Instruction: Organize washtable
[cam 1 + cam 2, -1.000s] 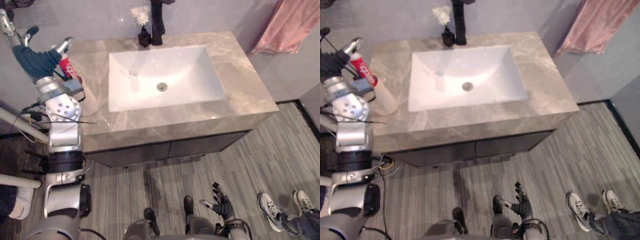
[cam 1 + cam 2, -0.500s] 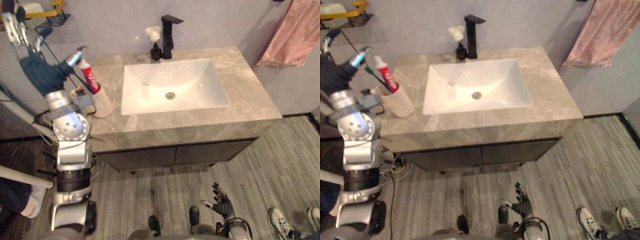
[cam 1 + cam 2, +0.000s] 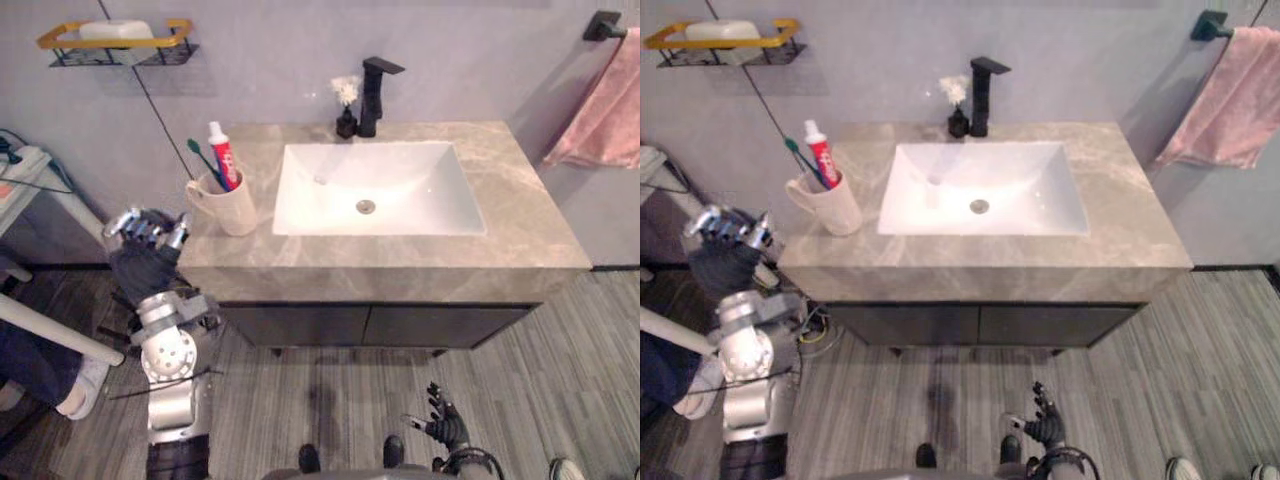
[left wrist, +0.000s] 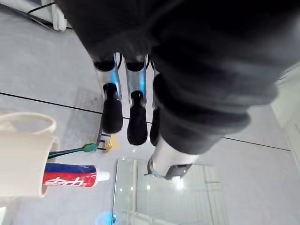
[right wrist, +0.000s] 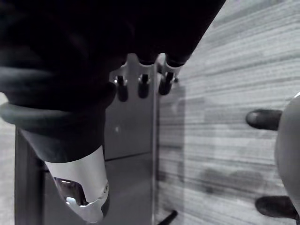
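A cream cup stands on the left end of the grey stone washtable. A red and white toothpaste tube and a green toothbrush stand in it. My left hand hangs just off the counter's left edge, below and left of the cup and apart from it, fingers curled and empty. Its wrist view shows the cup, the toothpaste tube and the toothbrush past the fingers. My right hand hangs low over the floor in front of the cabinet, fingers straight.
The white sink basin is set in the middle of the counter. A black tap and a small vase with a white flower stand behind it. On the walls hang a pink towel and a yellow-rimmed shelf. A person's shoe is at my left.
The camera has tilted up and drawn back. My left hand has come down from beside the cup to below the counter's left edge, and its fingers have curled. The right hand has stayed low.
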